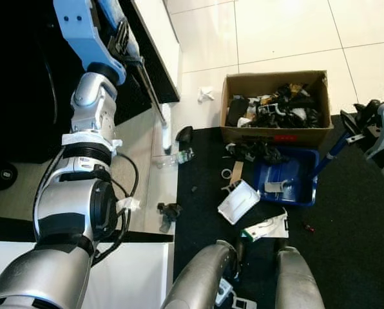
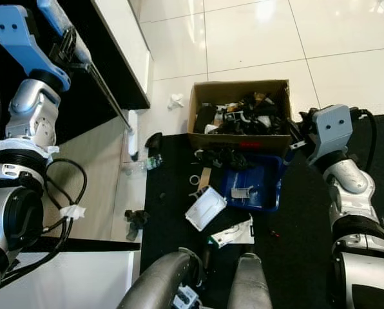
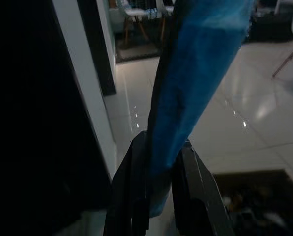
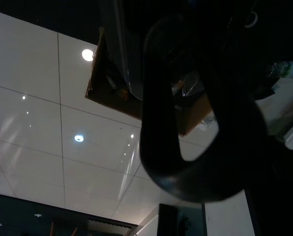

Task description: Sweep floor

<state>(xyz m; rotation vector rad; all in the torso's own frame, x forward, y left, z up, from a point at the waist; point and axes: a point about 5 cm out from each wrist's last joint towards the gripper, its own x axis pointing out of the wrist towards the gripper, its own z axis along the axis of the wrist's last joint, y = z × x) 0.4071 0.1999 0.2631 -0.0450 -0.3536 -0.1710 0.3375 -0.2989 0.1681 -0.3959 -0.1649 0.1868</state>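
My left gripper (image 1: 124,40) is raised at the upper left, shut on the blue-wrapped top of a broom (image 3: 195,73). Its thin dark handle (image 1: 148,87) slants down to a white head (image 1: 166,132) on the floor by the mat's edge. A blue dustpan (image 1: 288,181) lies on the dark mat (image 1: 346,244) in front of a cardboard box (image 1: 276,136). The dustpan's blue handle (image 1: 327,158) rises to my right gripper (image 1: 353,125), which is shut on it. Litter lies around: a white container (image 1: 238,201), a paper sheet (image 1: 268,226), a tape roll (image 1: 226,173), a clear bottle (image 1: 176,158).
The box holds several black scraps. A crumpled tissue (image 1: 206,94) lies on the white tiles, and a small black item (image 1: 169,210) on the beige floor. A black cabinet (image 1: 24,96) stands at my left. My legs (image 1: 198,277) show at the bottom.
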